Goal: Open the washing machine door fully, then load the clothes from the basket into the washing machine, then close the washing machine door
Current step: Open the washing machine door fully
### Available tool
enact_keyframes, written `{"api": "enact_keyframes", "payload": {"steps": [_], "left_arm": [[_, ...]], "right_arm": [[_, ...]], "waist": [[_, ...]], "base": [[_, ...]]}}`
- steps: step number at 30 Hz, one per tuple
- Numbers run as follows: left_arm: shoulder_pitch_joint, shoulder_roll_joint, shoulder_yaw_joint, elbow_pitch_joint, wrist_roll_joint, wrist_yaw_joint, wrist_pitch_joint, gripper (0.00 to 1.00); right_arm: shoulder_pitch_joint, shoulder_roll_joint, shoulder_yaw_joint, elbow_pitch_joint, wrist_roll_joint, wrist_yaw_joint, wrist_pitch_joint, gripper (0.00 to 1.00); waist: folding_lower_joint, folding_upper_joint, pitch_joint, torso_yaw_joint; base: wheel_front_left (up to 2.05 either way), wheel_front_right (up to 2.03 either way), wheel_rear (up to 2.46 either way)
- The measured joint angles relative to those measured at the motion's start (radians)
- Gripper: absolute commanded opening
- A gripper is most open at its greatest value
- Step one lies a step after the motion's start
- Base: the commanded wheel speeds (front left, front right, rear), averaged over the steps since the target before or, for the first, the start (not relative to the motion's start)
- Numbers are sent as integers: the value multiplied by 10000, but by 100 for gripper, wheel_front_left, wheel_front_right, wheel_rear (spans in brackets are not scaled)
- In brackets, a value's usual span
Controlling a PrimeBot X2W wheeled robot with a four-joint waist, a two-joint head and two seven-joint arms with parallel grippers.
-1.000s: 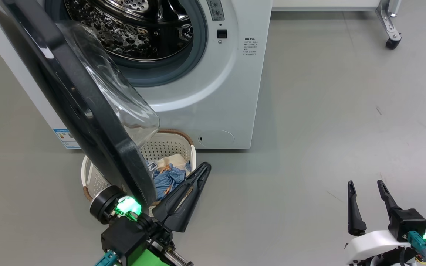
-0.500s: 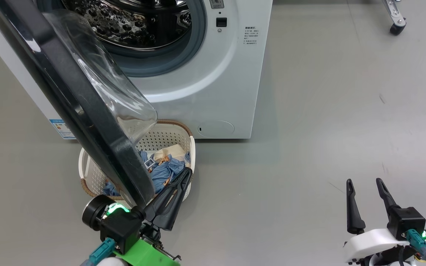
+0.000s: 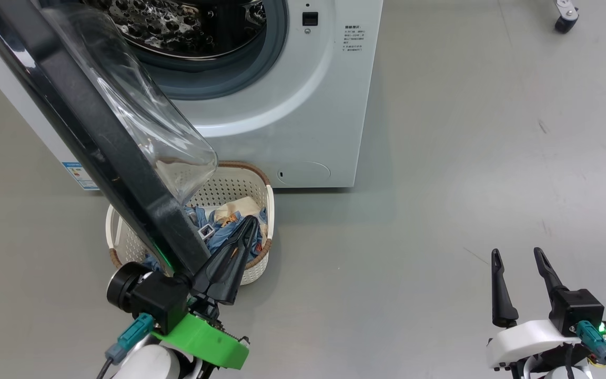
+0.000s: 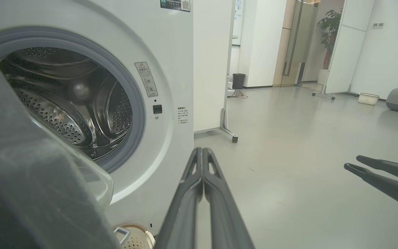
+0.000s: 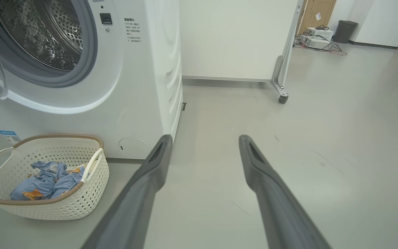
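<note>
The washing machine door (image 3: 98, 142) stands swung out to the left, its black rim and glass bowl (image 3: 145, 116) hanging over the basket (image 3: 268, 210). My left gripper (image 3: 250, 221) is shut and empty, its body pressed against the inner side of the door's lower rim and its fingers reaching over the basket. The fingers (image 4: 199, 180) point past the washing machine (image 4: 171, 86) and its steel drum (image 4: 64, 103). Light blue clothes (image 3: 219, 234) lie in the basket (image 5: 92, 166), partly hidden by the door. My right gripper (image 3: 516, 255) is open above bare floor at the lower right.
A wheeled frame leg (image 5: 282, 93) stands behind the machine on the right. Grey floor (image 3: 466, 158) stretches to the right of the machine. A blue sticker (image 3: 79, 176) sits low on the machine's left edge.
The head camera has tilted, shifting the picture upward. My left gripper moved left against the door rim, from beside the basket to over it, and the door swung slightly wider. The right gripper stayed put.
</note>
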Motion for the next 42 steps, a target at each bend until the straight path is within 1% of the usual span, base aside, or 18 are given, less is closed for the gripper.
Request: {"api": "enact_keyframes", "payload": {"steps": [13, 15, 20, 27, 31, 39, 42], "left_arm": [[-57, -40, 255, 709, -261, 0, 2, 0], [-104, -84, 299, 895, -263, 0, 2, 0], [-142, -242, 562, 1239, -299, 0, 2, 0], [-235, -337, 504, 1333, -351, -2, 2, 0], [-365, -493, 491, 1394, -351, -4, 2, 0], [-381, -543, 265, 1181, -337, -4, 2, 0], [-375, -602, 353, 1216, -339, -6, 2, 0]], "right_arm": [[-9, 31, -63, 109, -2, 12, 0, 100], [-17, 65, -65, 125, -2, 77, 0, 100], [-41, 86, -105, 173, -2, 79, 0, 100], [-157, 140, -167, 182, -2, 86, 0, 100], [-161, 159, -194, 194, -2, 86, 0, 100], [-169, 203, -236, 205, -4, 88, 0, 100], [-176, 207, -232, 253, -12, 104, 2, 100]], "waist": [[0, 0, 151, 61], [0, 0, 176, 87], [0, 0, 230, 187], [0, 0, 290, 315], [0, 0, 324, 457], [0, 0, 340, 768], [0, 0, 337, 865]], "base": [[0, 0, 0], [0, 0, 0], [0, 0, 0], [0, 0, 0], [0, 0, 0], [0, 0, 0], [0, 0, 0]]}}
